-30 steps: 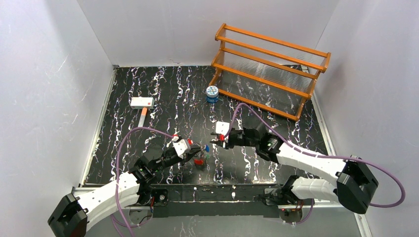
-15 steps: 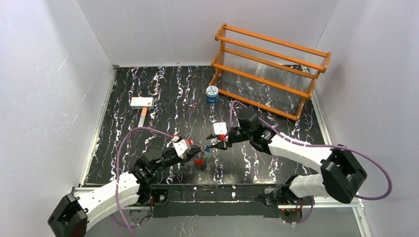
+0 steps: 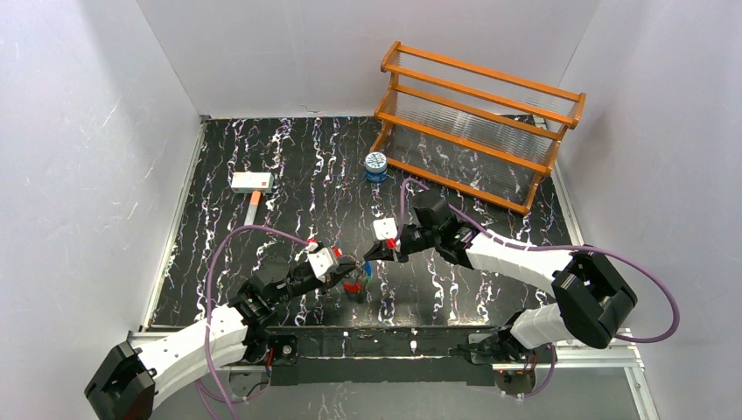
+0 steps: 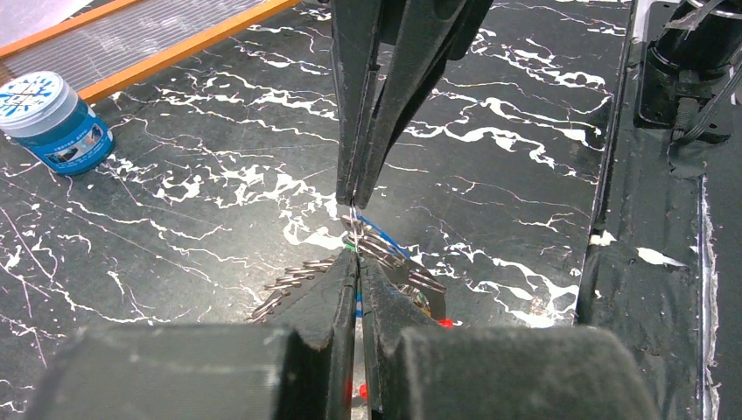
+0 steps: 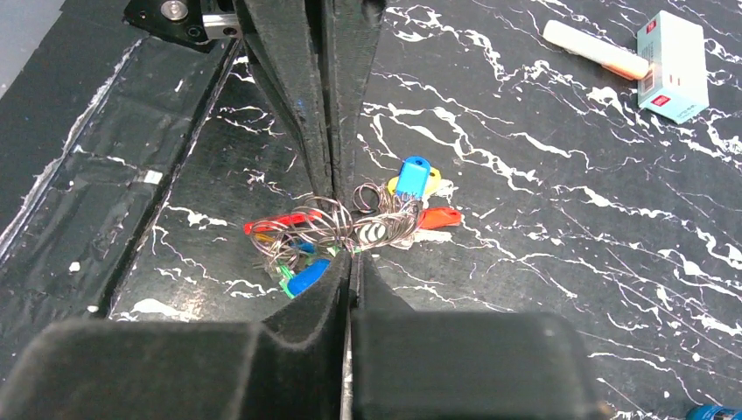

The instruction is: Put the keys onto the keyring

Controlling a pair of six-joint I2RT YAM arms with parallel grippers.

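Note:
The keyring (image 5: 302, 234) is a tangle of thin silvery wire loops low over the dark marbled table. Keys hang in it: a blue-headed one (image 5: 412, 178), red ones (image 5: 278, 221), a yellow one and a green one. In the top view the bundle (image 3: 354, 283) lies between the two arms. My left gripper (image 4: 357, 260) is shut on the wire, which shows between its tips. My right gripper (image 5: 350, 255) faces it from the other side, tips almost touching, and is shut on the same wire. Seen from above, the left gripper (image 3: 347, 265) and the right gripper (image 3: 369, 255) meet over the keys.
An orange wooden rack (image 3: 477, 114) stands at the back right. A small blue-and-white tin (image 3: 375, 166) sits in front of it. A white box with a pale stick (image 3: 251, 184) lies at the left. The metal base rail (image 3: 385, 337) runs along the near edge.
The right arm has swung left to the left gripper. Its jaws, open before, have closed on the wire. The left arm has stayed put, still shut.

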